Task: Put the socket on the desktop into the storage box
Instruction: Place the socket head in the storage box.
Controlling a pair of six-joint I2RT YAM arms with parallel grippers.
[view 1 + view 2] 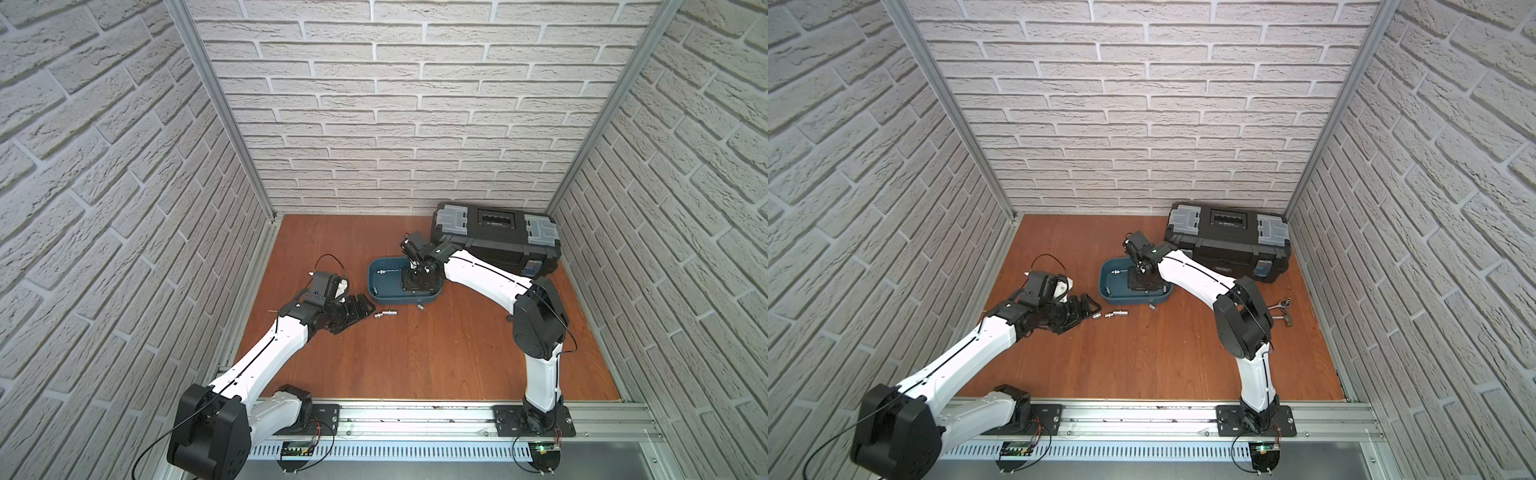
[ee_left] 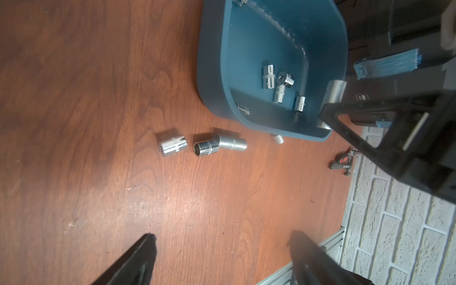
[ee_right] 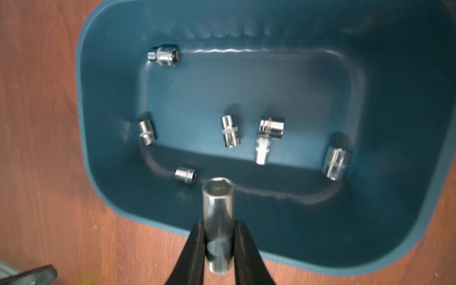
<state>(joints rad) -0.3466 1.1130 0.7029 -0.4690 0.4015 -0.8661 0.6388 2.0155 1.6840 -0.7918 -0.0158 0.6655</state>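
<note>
1. The long socket [image 3: 218,204] is pinched between the fingers of the right gripper [image 3: 219,222]. Its open hex end points away from the gripper, down into the storage box [image 3: 111,98].
2. The right gripper is pressed together on the lower part of that socket and hangs over the inside of the box.
3. Below and beyond the right gripper, seven more sockets [image 3: 230,130] lie on the box floor. A small one [image 3: 186,174] lies just beside the held socket's tip, and two others [image 3: 271,127] touch each other at an angle.
4. The left gripper [image 2: 222,235] is spread wide and holds nothing. It sits low over the surface [image 2: 74,98].
5. Ahead of its fingers, three sockets lie in a row on the surface. A short socket [image 2: 172,145] lies alone, and just past it a second short socket [image 2: 206,148] touches a longer socket [image 2: 233,143].
6. Farther ahead of the left gripper stands the storage box. A stray socket [image 2: 277,138] lies on the surface just beside the box's outer wall.
7. A black toolbox [image 1: 494,237] stands behind the right gripper's arm, well apart from the left gripper.
</note>
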